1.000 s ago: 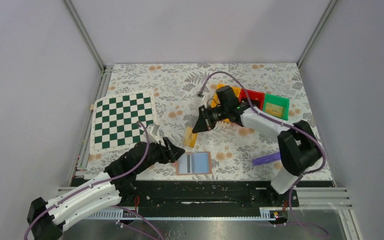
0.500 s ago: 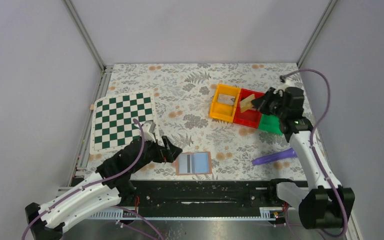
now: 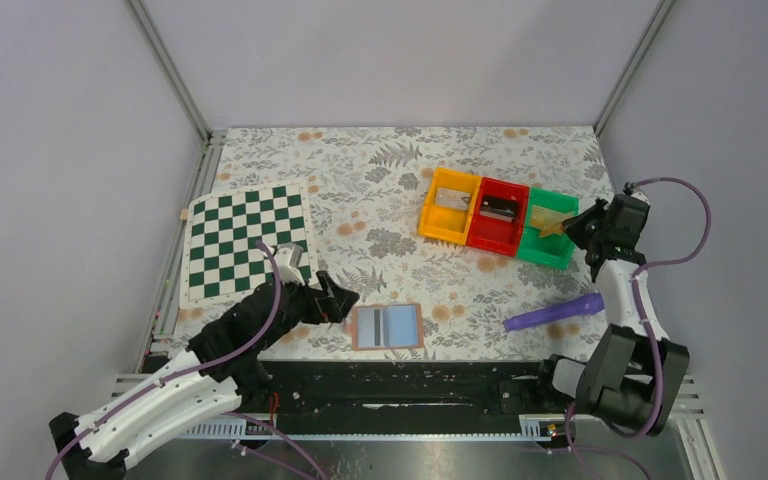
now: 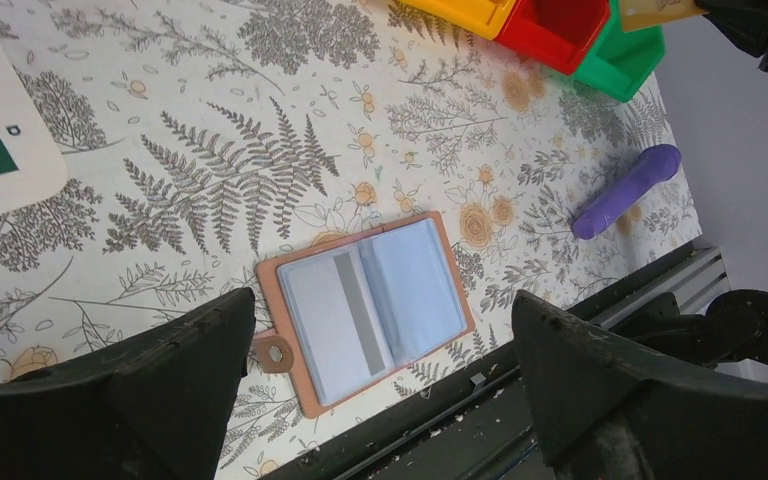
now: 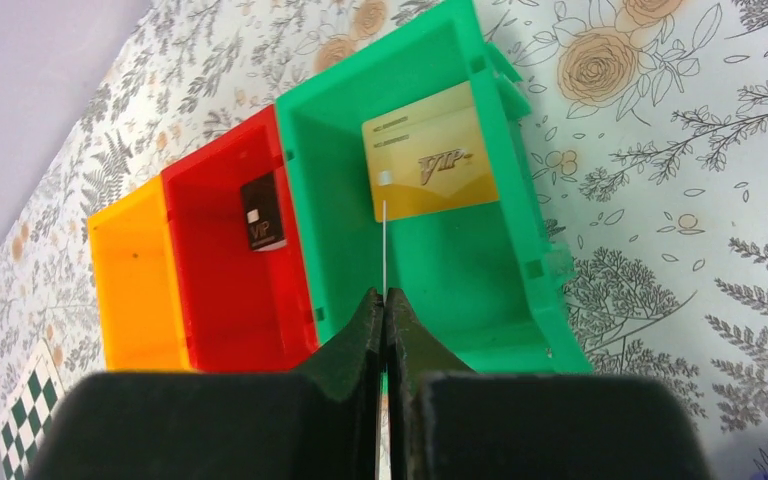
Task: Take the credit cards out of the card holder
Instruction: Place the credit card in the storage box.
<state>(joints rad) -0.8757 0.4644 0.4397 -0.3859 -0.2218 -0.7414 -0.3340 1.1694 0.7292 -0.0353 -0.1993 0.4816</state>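
Observation:
The tan card holder [image 3: 387, 326] lies open near the table's front edge, pale blue inside; it also shows in the left wrist view [image 4: 365, 305]. My left gripper [image 3: 338, 303] is open and empty, just left of it, jaws spread wide. My right gripper [image 3: 578, 228] is shut on a yellowish credit card [image 3: 550, 226], seen edge-on as a thin line [image 5: 384, 240] in the right wrist view, over the green bin [image 5: 430, 260]. A gold VIP card [image 5: 430, 165] lies in that bin. A black card [image 5: 262, 213] lies in the red bin [image 5: 225, 290].
A green-and-white chessboard [image 3: 245, 245] lies at the left. The orange bin [image 3: 450, 205], red bin [image 3: 497, 232] and green bin [image 3: 545, 252] stand in a row at the right. A purple object [image 3: 555, 313] lies near the front right edge.
My right arm has swung from near the card holder to the right, carrying the yellowish card past the red bin to over the green bin. The left gripper has barely moved.

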